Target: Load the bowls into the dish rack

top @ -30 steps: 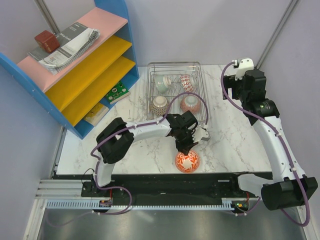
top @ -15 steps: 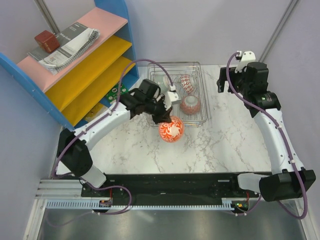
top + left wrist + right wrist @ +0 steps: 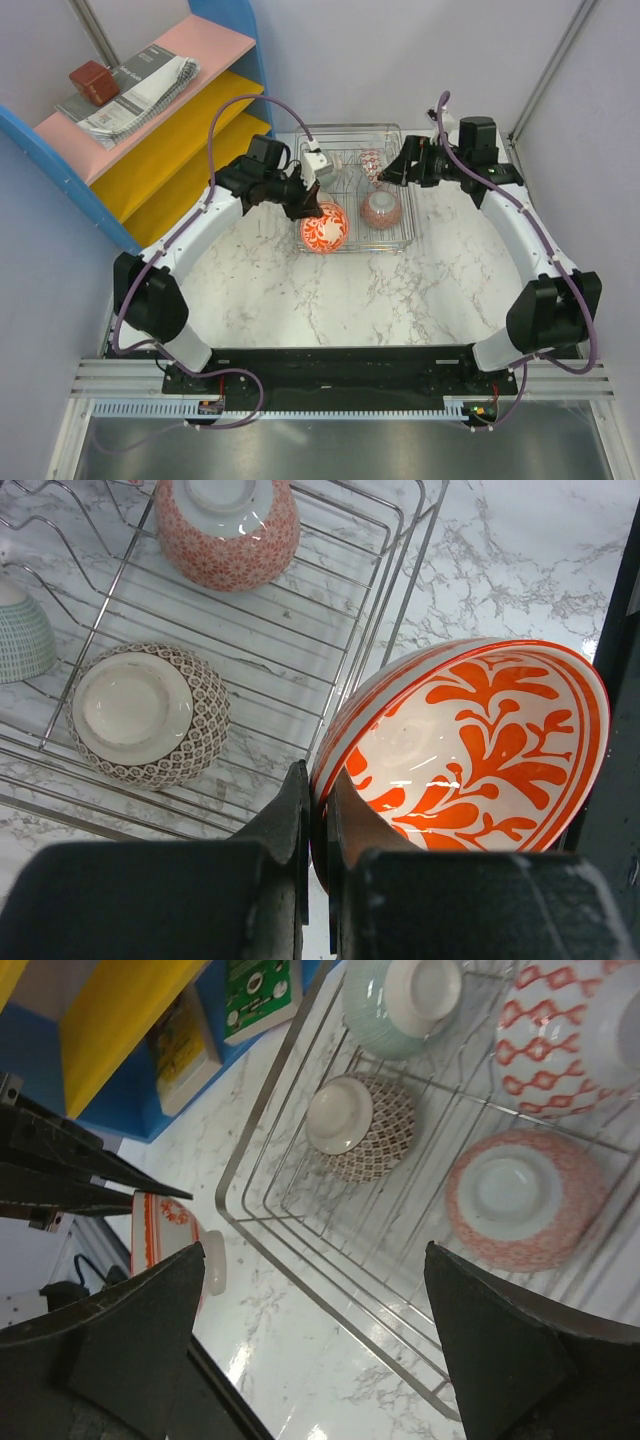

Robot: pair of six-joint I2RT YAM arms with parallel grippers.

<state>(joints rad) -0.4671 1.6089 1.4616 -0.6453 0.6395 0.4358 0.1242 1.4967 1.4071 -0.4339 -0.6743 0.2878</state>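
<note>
Top external view: a marble counter [image 3: 330, 300] carries a silver wire dish rack [image 3: 352, 128] at its 12 o'clock edge. The left end effector [image 3: 320, 792] is clenched on the rim of a red-orange floral bowl [image 3: 324, 228], one finger inside and one outside. It holds the bowl tipped on edge in the air at the rack's 7 o'clock corner. From the left wrist view, most of the bowl hangs beside the corner wire, not yet over a slot.

Four bowls already rest in the rack. A pink patterned bowl [image 3: 228, 525], a dark patterned bowl [image 3: 150, 715] and a pale green bowl [image 3: 400, 1000] lie base-up, and a red diamond-patterned bowl [image 3: 570, 1030] sits beside them. The right end effector [image 3: 312, 1290] hovers over the rack's 2 o'clock side, jaws released and wide, holding nothing.

The bowl looks like glazed ceramic: stiff, fairly light, slippery and likely to chip against wire or another bowl. A pinch across the rim suits it, provided it is set down gently between the prongs.
</note>
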